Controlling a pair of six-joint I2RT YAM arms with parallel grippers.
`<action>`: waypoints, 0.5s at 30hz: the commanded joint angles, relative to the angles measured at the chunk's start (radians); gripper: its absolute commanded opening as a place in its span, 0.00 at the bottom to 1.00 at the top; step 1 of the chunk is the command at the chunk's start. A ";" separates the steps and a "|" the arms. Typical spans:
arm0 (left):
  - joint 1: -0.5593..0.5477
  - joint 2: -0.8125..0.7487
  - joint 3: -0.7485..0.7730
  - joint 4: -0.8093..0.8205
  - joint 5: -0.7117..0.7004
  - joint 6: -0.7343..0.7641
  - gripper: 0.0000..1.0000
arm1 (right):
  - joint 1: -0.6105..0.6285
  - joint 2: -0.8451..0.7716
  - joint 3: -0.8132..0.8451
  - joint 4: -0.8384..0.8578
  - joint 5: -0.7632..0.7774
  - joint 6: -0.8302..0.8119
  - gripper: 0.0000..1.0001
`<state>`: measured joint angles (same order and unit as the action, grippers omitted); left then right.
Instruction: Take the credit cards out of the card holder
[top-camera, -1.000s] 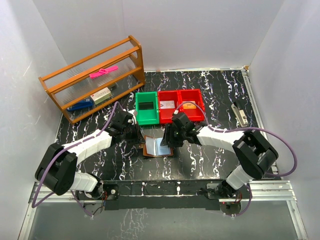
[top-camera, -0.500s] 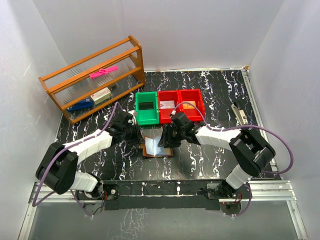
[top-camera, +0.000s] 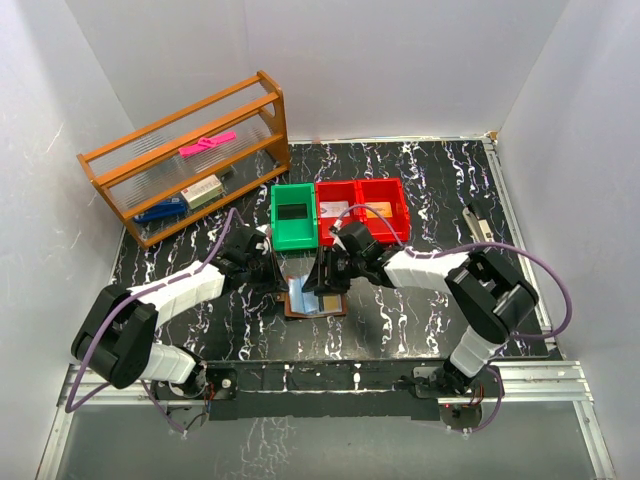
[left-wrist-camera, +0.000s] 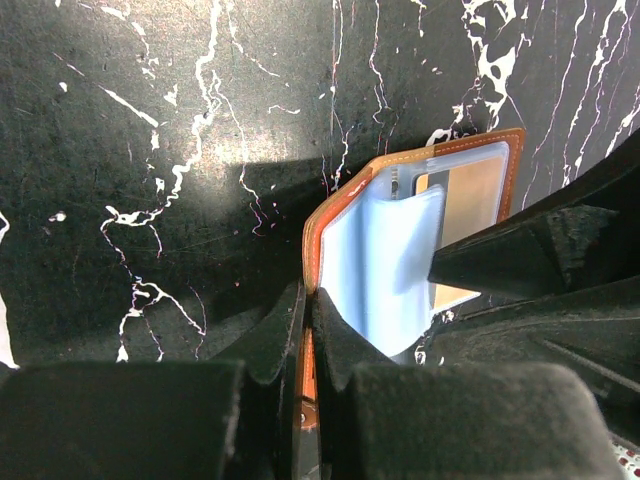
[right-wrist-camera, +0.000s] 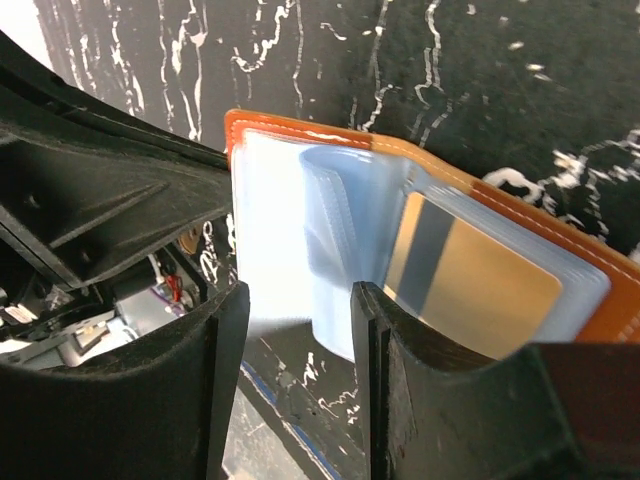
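- At the middle of the black marbled table (top-camera: 440, 180), just in front of the green bin (top-camera: 277, 215) and the 2 red bins (top-camera: 395, 192), the card holder (top-camera: 312, 300) lies open with its pale blue inside showing.
- Left gripper (left-wrist-camera: 307, 305): its 2 fingers are pressed together on the brown rim of the card holder's left cover, and that half is lifted off the table.
- Right gripper (right-wrist-camera: 300, 295): its 2 fingers stand spread, straddling the clear plastic sleeves (right-wrist-camera: 345, 240). I cannot tell whether either finger presses on them.
- 1 gold-orange card (right-wrist-camera: 485, 285) with a grey stripe sits in a sleeve on the right half, which lies flat. The card is not yet out of the card holder.
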<state>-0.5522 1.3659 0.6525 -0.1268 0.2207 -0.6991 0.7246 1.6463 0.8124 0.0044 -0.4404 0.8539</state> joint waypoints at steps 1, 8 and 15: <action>-0.006 -0.002 -0.011 -0.004 0.011 -0.013 0.00 | 0.011 0.051 0.051 0.118 -0.102 0.019 0.44; -0.007 -0.003 -0.032 0.009 -0.003 -0.048 0.00 | 0.025 0.087 0.075 0.151 -0.125 0.031 0.46; -0.007 -0.004 -0.061 0.026 -0.029 -0.086 0.00 | 0.034 0.089 0.076 0.306 -0.219 0.100 0.48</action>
<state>-0.5522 1.3655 0.6113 -0.1017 0.2066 -0.7536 0.7471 1.7367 0.8429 0.1520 -0.5903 0.9096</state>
